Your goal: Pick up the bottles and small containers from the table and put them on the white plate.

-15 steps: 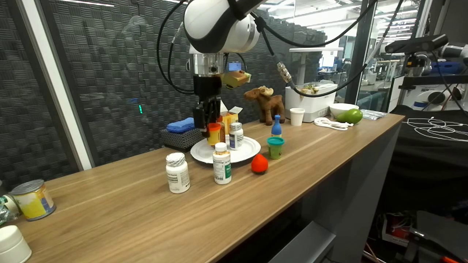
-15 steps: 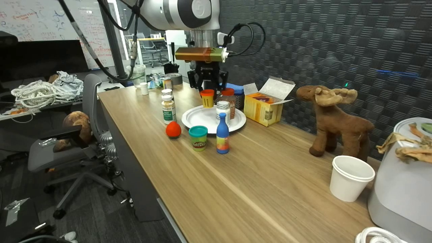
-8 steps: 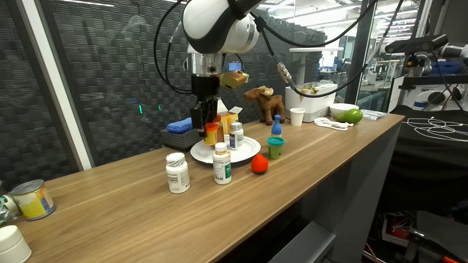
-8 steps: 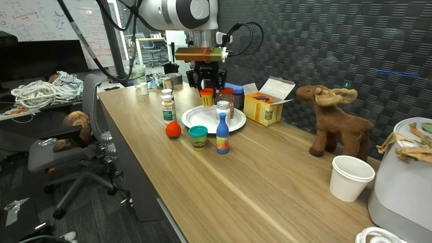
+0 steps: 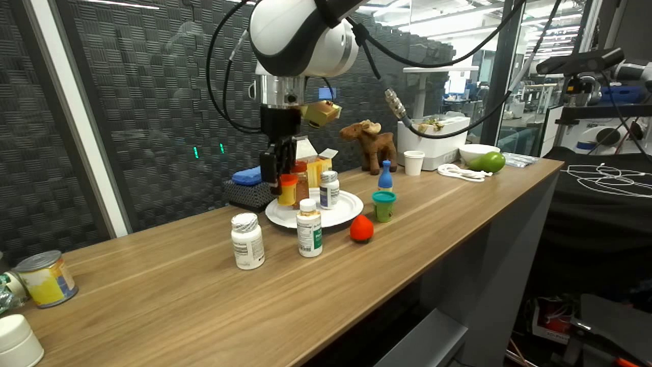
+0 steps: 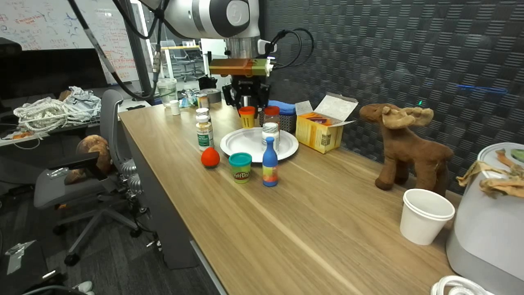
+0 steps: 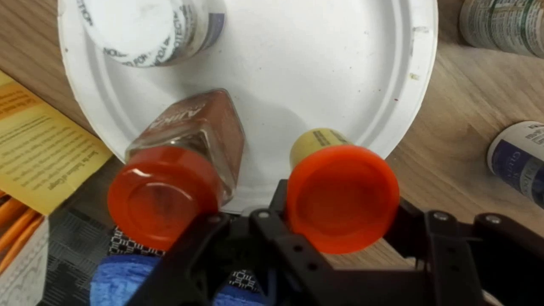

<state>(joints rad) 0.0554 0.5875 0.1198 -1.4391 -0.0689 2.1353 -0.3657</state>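
Observation:
My gripper is shut on a yellow container with an orange cap. It holds the container upright at the edge of the white plate, beside a red-capped jar; I cannot tell if its base touches the plate. A white bottle also stands on the plate. On the table stand a green-labelled white bottle, another white bottle, the red round container, a teal-capped green tub and a blue bottle.
An open yellow box and a patterned box with a blue cloth stand behind the plate. A brown moose toy, paper cups and a white bin are further along. A can sits at the far end.
My gripper, with the orange-capped container, has moved slightly toward the plate's edge, away from the white bottle. The red-capped jar has shifted slightly the same way; everything else on the table stays put.

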